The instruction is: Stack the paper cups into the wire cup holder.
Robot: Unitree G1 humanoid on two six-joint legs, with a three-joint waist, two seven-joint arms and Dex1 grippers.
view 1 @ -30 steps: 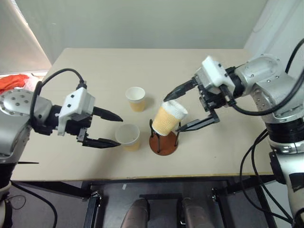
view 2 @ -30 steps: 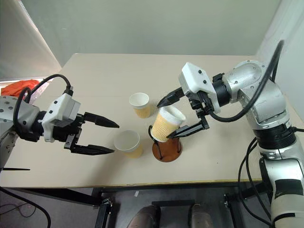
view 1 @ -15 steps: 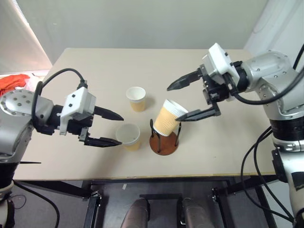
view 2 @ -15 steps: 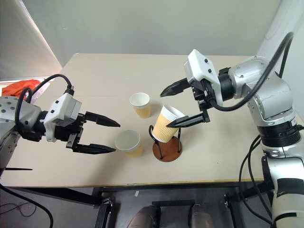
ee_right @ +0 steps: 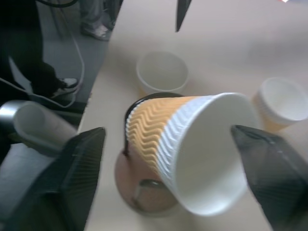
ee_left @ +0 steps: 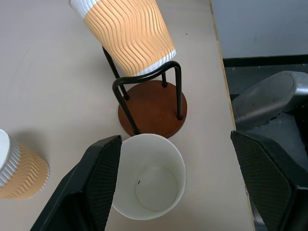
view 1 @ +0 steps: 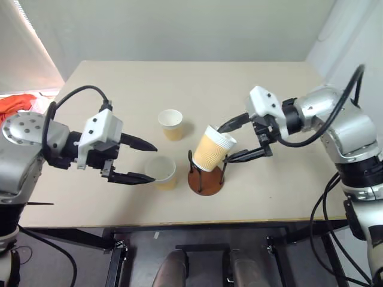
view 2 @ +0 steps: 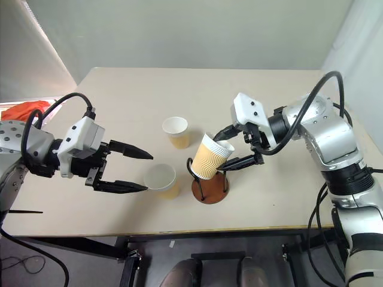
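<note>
**Grippers spread wide on either side of the tilted cup**

Left gripper (view 1: 143, 161) hangs just above the surface with its fingers spread wide; the nearest paper cup (view 1: 161, 171) stands upright at its fingertips, the lower finger right at the rim, though whether it touches I cannot tell; nothing is held. Just beside that cup sits the wire cup holder (view 1: 205, 179), its reddish-brown base flat on the surface (view 1: 108, 84); a second paper cup (view 1: 213, 149) leans in the black wire loops, mouth tipped toward the right arm, bottom not down on the base. Right gripper (view 1: 230, 142) is parted about that cup's rim, one finger above the mouth and one below; the fingers look clear of the rim, so no grip shows. Farther back, the third paper cup (view 1: 171, 124) stands upright, apart from both grippers.
</note>
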